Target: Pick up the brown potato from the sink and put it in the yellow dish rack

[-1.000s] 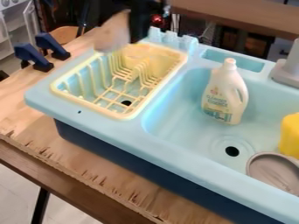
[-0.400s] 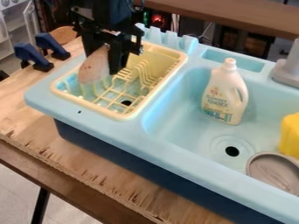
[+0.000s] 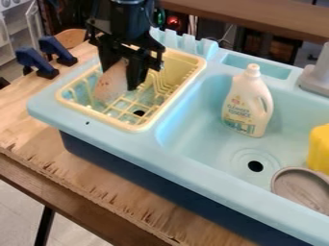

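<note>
The black gripper (image 3: 123, 72) hangs over the yellow dish rack (image 3: 122, 124), at the rack's rear left part. It is shut on a pinkish-beige object (image 3: 111, 86), rounded and elongated, whose upper end lies between the fingers. The object's lower end hangs down inside the rack, low over the wire grid; whether it touches the grid I cannot tell. The rack sits in the left side of the light blue toy sink (image 3: 106, 137), and some of its rear prongs are hidden behind the gripper.
A white detergent bottle (image 3: 247, 103) stands in the basin, with a grey round dish (image 3: 302, 188) and a yellow object (image 3: 319, 149) at the right. The grey faucet (image 3: 317, 77) is at the right edge. Dark blue clamps (image 3: 56, 50) grip the table's left side.
The gripper has come down from the top of the view into the dish rack, carrying the pinkish object. Since the middle frame both have shifted slightly right and lower.
</note>
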`<state>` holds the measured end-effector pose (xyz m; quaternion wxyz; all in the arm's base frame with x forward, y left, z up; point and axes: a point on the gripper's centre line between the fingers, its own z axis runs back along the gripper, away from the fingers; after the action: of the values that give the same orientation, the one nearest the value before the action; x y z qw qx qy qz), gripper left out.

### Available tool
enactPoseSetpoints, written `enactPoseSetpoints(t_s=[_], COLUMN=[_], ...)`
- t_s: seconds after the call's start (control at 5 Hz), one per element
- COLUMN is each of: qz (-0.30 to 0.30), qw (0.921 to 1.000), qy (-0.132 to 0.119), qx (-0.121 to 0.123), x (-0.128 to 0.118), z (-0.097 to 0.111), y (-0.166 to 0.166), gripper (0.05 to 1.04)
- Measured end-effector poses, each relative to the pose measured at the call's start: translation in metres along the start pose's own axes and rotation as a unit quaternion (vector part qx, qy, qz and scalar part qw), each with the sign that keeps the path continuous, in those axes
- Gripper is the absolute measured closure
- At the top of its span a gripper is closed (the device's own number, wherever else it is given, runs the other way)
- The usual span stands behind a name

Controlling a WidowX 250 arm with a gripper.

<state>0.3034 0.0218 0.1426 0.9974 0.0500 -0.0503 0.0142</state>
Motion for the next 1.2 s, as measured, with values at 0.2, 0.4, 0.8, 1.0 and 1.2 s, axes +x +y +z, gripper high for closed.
enactPoseSetpoints(t_s=[0.2, 0.4, 0.8, 1.0, 1.2], qz=[-0.002, 0.002, 0.006, 0.0, -0.013], qw=[1.0, 0.9995, 0.9989, 0.9987, 0.9986], qy=[-0.003, 0.0, 0.023, 0.029, 0.031], qx=[-0.009, -0.03, -0.041, -0.041, -0.04], x=[-0.001, 0.001, 0.001, 0.003, 0.003], z=[-0.01, -0.027, -0.04, -0.037, -0.033], y=[0.001, 0.001, 0.001, -0.003, -0.01], gripper=[0.535, 0.535, 0.486, 0.151, 0.073])
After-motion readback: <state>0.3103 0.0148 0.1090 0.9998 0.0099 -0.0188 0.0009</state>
